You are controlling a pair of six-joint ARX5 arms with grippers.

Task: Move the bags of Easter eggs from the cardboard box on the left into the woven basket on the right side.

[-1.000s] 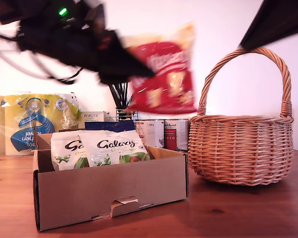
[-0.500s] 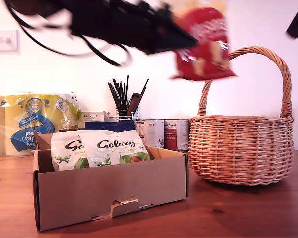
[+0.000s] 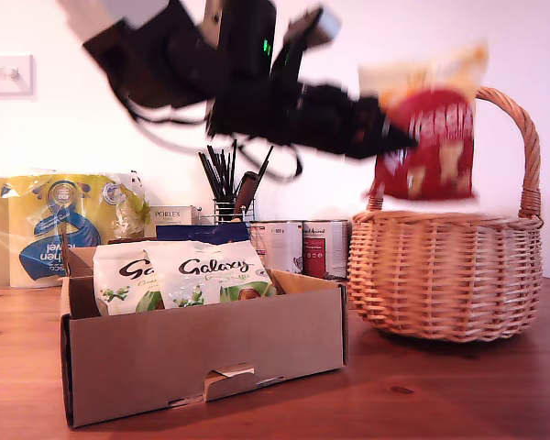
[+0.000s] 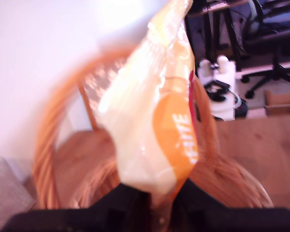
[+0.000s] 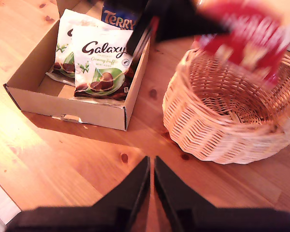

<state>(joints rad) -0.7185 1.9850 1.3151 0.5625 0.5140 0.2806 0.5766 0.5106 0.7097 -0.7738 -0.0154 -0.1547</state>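
Carried across from above the cardboard box (image 3: 202,353) a second earlier, the red-white Maltesers bag (image 3: 429,137) had travelled toward the exterior view's right and by this moment hung over the woven basket (image 3: 445,275), in front of its arched handle and just above the rim. My first gripper (image 4: 157,200) held it: its jaws were pinched on one end of the pouch, whose pale and orange back filled the first wrist view with the basket's handle and weave blurred behind. My second gripper (image 5: 151,186) was high over the worktop (image 5: 63,159) between box and basket, its jaws nearly together with only a thin slit between them and nothing held.

I judged the carry almost finished; the bag needed only to be lowered or let go inside the rim, and the blur suggested the arm had not yet settled, so a release at that instant could have caught the handle.

Counted: one Maltesers bag, in the air. Two white-green Galaxy bags (image 5: 102,63) lay overlapping in the box, and one dark blue Terry's bag (image 5: 118,17) showed behind them, partly hidden by the arm. That made four bags, with three left in the box. One box, one basket; the second wrist view showed the basket's floor bare of bags. Behind stood a yellow-blue towel pack (image 3: 60,225) and a pot of dark utensils (image 3: 227,188).
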